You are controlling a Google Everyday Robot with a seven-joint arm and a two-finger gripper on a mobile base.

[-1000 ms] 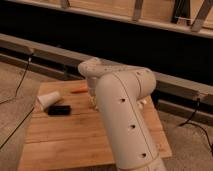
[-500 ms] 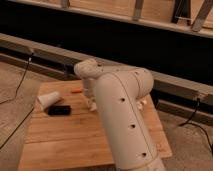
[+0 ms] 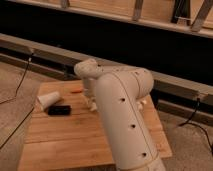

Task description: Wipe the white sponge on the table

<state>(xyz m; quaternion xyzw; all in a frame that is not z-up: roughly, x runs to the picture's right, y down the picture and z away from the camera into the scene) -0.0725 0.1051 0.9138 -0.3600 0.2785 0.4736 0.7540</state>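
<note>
The light tan wooden table (image 3: 60, 140) fills the lower half of the view. My big white arm (image 3: 122, 115) rises from the front and bends down over the table's far middle. My gripper (image 3: 92, 104) hangs at the arm's end, low over the tabletop, just right of the orange item. The white sponge does not show; the arm and gripper cover the spot beneath them. A small cream-coloured bit (image 3: 144, 102) peeks out at the arm's right side, and I cannot tell what it is.
A white tapered cup (image 3: 48, 100) lies on its side at the table's far left. A black object (image 3: 59, 109) lies just in front of it. A thin orange item (image 3: 76, 91) lies near the far edge. A dark ledge and cables run behind the table.
The arm's upper joint and wrist have shifted a little to the left over the table. The cup and black object have not moved.
</note>
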